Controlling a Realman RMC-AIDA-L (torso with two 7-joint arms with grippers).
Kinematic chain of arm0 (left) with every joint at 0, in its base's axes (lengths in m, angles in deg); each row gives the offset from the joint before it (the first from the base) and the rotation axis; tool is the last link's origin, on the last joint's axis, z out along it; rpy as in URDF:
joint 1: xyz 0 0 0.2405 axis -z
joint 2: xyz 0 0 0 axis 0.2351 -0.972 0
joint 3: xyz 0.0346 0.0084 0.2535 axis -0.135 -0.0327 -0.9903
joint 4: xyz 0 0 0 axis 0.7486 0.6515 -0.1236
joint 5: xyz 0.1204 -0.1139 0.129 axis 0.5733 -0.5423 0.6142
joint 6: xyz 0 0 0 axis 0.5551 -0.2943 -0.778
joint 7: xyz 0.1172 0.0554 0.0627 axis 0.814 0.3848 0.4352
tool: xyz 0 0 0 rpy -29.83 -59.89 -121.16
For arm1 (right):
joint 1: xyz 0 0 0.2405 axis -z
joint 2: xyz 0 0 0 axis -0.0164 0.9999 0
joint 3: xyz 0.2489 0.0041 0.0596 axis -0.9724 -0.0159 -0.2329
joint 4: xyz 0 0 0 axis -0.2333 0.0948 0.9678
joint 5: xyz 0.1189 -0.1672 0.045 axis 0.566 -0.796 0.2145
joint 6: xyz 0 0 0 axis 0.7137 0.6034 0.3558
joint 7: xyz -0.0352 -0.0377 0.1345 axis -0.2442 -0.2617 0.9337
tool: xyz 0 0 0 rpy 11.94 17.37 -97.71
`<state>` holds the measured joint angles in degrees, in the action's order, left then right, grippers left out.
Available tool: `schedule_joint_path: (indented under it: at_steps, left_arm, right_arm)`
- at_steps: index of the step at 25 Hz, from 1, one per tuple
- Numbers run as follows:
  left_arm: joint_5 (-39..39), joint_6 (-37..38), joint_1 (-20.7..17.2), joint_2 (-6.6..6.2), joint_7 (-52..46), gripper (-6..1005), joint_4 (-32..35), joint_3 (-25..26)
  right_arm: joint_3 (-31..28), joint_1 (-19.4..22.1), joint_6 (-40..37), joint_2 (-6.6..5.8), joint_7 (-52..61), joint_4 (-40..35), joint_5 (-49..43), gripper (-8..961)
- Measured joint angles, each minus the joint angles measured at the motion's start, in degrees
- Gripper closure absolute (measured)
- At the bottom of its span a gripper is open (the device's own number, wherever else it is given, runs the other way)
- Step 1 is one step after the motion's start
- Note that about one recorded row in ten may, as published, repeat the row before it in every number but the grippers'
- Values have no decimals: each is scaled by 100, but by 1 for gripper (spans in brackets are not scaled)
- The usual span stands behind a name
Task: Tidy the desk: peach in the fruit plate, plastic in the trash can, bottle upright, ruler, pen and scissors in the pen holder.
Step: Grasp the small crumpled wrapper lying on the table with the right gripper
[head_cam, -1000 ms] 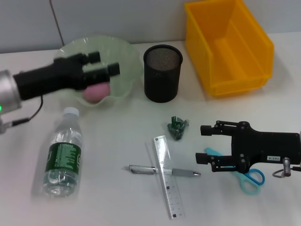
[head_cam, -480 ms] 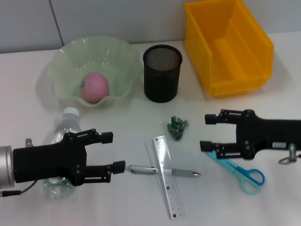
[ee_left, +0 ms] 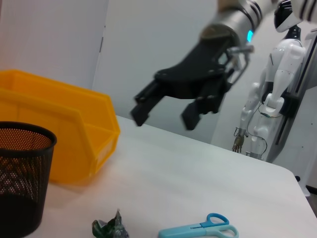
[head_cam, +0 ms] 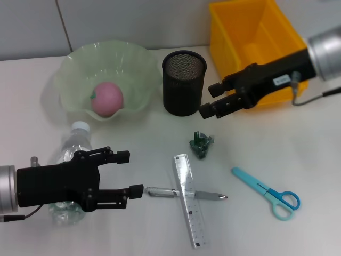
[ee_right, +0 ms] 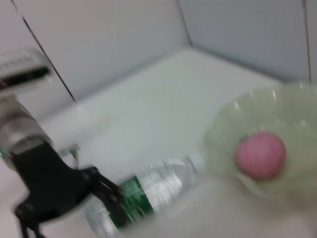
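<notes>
The left gripper (head_cam: 128, 173) is held with its fingers spread and empty, low over the desk (head_cam: 277, 144). The bottle (head_cam: 69, 160), clear with a white cap and a green label whose writing cannot be read, is seen lying on its side directly behind it. The pen (head_cam: 184, 193) lies just ahead of its fingertips, crossed by the ruler (head_cam: 188, 200). The right gripper (head_cam: 213, 100), also spread, is held between pen holder (head_cam: 183, 82) and trash can (head_cam: 258, 50).

No legible text or labels anywhere.

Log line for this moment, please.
pink peach: in green scalloped bowl | left gripper: open, by lying bottle | right gripper: open
</notes>
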<state>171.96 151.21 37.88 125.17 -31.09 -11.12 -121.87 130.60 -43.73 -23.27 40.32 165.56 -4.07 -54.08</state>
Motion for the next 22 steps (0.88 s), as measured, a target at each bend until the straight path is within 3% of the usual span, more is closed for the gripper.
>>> schedule_joint_path:
  at_steps: [2, 6, 13, 22]
  left_arm:
    - [1, 0, 9, 1, 27, 133, -2, 1]
    - [3, 0, 11, 3, 38, 133, 7, 14]
    - [3, -3, 23, 6, 42, 133, 7, 19]
    - [2, -2, 34, 6, 43, 134, 3, 28]
  right_arm:
    - [286, -361, 134, 17, 270, 53, -553, 202]
    - [835, -638, 475, 140, 515, 106, -1330, 203]
    - [1989, -652, 1553, 217, 559, 708, -1562, 204]
    - [2391, -616, 2328, 250, 408, 1299, -1475, 205]
